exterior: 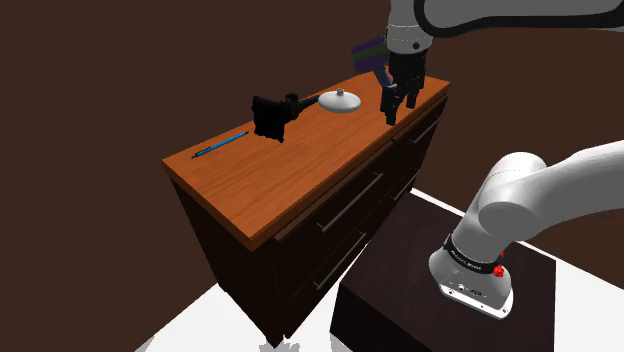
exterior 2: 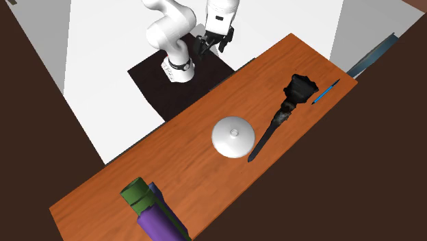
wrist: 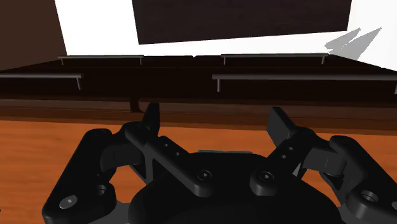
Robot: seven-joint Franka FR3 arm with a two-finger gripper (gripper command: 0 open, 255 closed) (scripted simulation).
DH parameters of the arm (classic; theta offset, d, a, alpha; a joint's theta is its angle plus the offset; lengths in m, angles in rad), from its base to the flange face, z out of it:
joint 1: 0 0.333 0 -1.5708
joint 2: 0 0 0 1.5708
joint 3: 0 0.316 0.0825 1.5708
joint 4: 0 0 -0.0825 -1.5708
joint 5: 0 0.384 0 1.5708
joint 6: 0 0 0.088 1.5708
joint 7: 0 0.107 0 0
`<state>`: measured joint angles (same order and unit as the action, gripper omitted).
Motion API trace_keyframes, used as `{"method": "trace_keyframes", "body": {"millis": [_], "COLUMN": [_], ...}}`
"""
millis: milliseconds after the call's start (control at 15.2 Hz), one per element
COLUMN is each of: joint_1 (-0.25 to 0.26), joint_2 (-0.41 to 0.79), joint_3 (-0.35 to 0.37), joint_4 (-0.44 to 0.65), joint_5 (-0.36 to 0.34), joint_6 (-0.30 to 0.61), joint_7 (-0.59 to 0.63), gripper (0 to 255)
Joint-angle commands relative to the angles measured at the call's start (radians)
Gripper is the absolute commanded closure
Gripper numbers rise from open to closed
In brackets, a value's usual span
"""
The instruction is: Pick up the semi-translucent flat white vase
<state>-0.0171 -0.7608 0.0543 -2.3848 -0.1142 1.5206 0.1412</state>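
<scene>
In the shoulder view, a blue pen lies leftmost on the wooden dresser top. Next comes a black long-handled object, then the flat white vase just beside its thin end. Rightmost, the gripper hangs apart from the vase, fingers spread wide and empty.
</scene>
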Motion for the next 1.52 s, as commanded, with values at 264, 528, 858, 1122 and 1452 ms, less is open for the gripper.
{"method": "trace_keyframes", "body": {"millis": [264, 528, 858, 1122, 1452], "joint_1": [-0.020, -0.035, -0.048, -0.058, -0.079], "joint_2": [0.131, 0.264, 0.435, 0.575, 0.759], "joint_3": [-0.047, -0.091, -0.141, -0.177, -0.213], "joint_4": [0.079, 0.177, 0.326, 0.467, 0.677], "joint_5": [-0.019, -0.025, -0.013, 0.014, 0.066], "joint_6": [0.079, 0.142, 0.195, 0.218, 0.216], "joint_7": [-0.040, -0.080, -0.135, -0.184, -0.247], "gripper": [0, 0, 0, 0, 0]}}
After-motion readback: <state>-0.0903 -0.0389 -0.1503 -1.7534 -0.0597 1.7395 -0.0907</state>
